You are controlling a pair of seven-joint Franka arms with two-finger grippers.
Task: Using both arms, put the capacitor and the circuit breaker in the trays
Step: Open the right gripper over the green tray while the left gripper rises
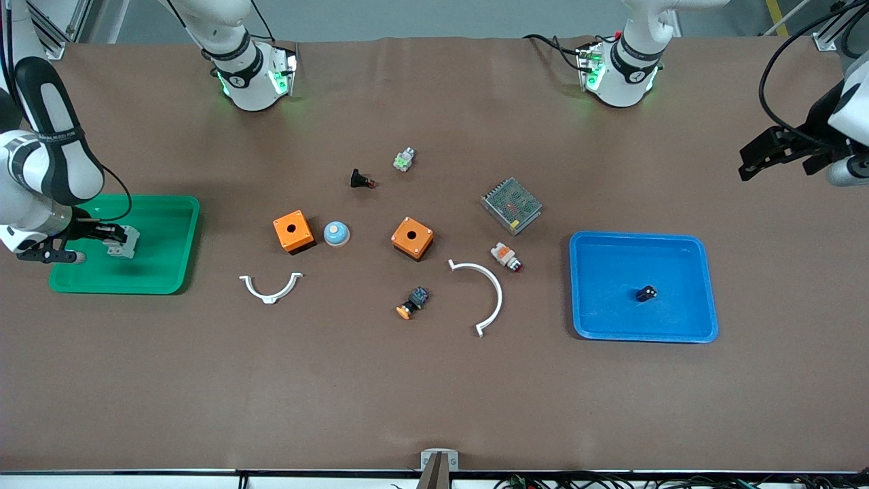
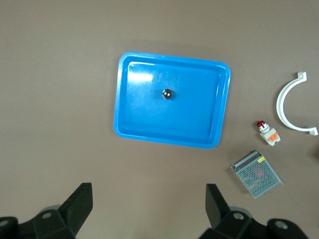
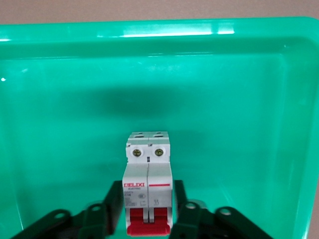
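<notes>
While the right gripper [image 1: 112, 241] hangs over the green tray [image 1: 170, 272], its fingers [image 3: 112, 209] are opening on both sides of the breaker [image 3: 147, 189]. The breaker stands upright between them, with the red levers at the gripper end and two screws at the other end. In the front view the breaker [image 1: 125, 242] shows over the middle of the tray; whether it touches the tray floor, I cannot tell.

The capacitor [image 1: 646, 293] lies in the blue tray [image 1: 590, 319], near the middle, apart from the walls. The left wrist view shows it as a small dark round thing [image 2: 167, 93] on the blue floor.

The left gripper [image 1: 774, 155] waits in the air at the left arm's end of the table, not over the blue tray. Its fingers [image 2: 79, 204] are wide apart and hold nothing.

Between the two trays lie other parts: two orange boxes [image 1: 293, 231], a blue dome [image 1: 336, 233], two white arcs [image 1: 489, 292], a metal mesh box [image 1: 511, 205], a white-and-orange cylinder [image 1: 506, 256], a black button part [image 1: 360, 180] and a small green-and-white part [image 1: 404, 159].
</notes>
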